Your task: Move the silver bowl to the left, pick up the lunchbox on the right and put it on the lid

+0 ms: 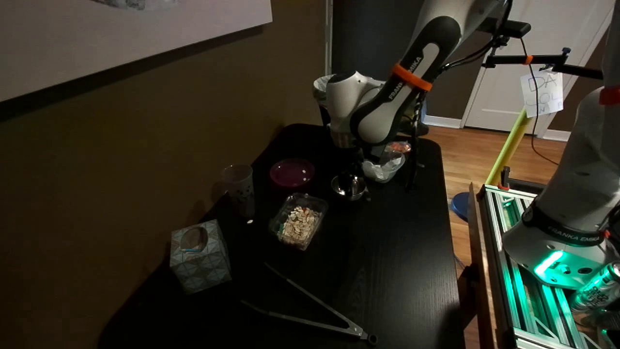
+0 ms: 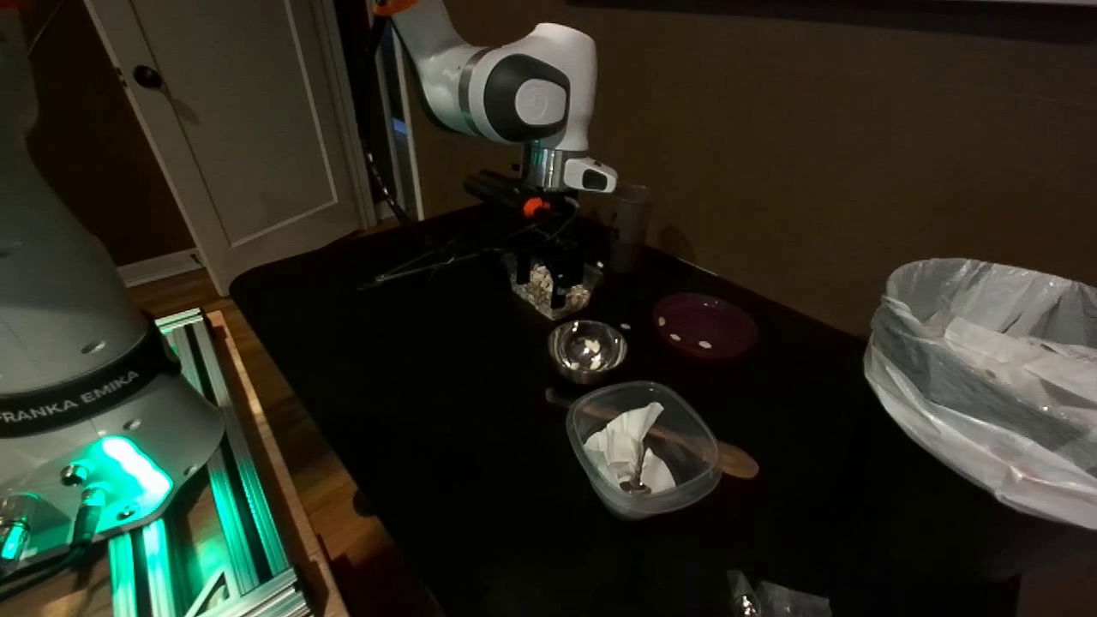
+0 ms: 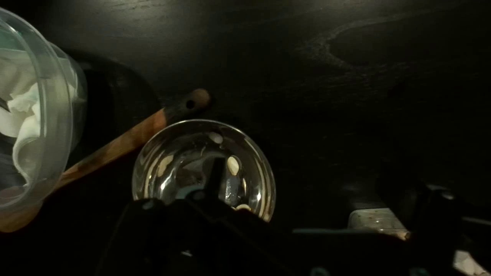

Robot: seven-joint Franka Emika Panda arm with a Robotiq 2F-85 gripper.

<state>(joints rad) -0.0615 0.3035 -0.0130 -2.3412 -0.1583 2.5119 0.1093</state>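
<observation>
The silver bowl [image 1: 351, 195] [image 2: 587, 375] [image 3: 184, 153] stands on the black table with a few pale flakes inside. The lunchbox, a clear whitish rounded container [image 1: 387, 177] [image 2: 638, 507] [image 3: 63, 115], stands beside it with crumpled white paper inside. A round purple dish [image 1: 286, 181] [image 2: 724, 332], perhaps the lid, lies near the wall. My gripper [image 1: 357, 165] [image 2: 541, 290] [image 3: 307, 176] is open and empty, fingers wide apart. In the wrist view one finger overlaps the bowl and the other is off to its right. It does not touch the bowl.
A wooden utensil [image 2: 739, 461] [image 3: 130, 140] lies under the lunchbox, its end beside the bowl. A clear tray of flakes [image 1: 315, 199], a tall cup [image 1: 240, 186], a tissue box [image 1: 201, 257] and metal tongs [image 1: 315, 317] are on the table. A lined bin [image 2: 968, 446] stands at its end.
</observation>
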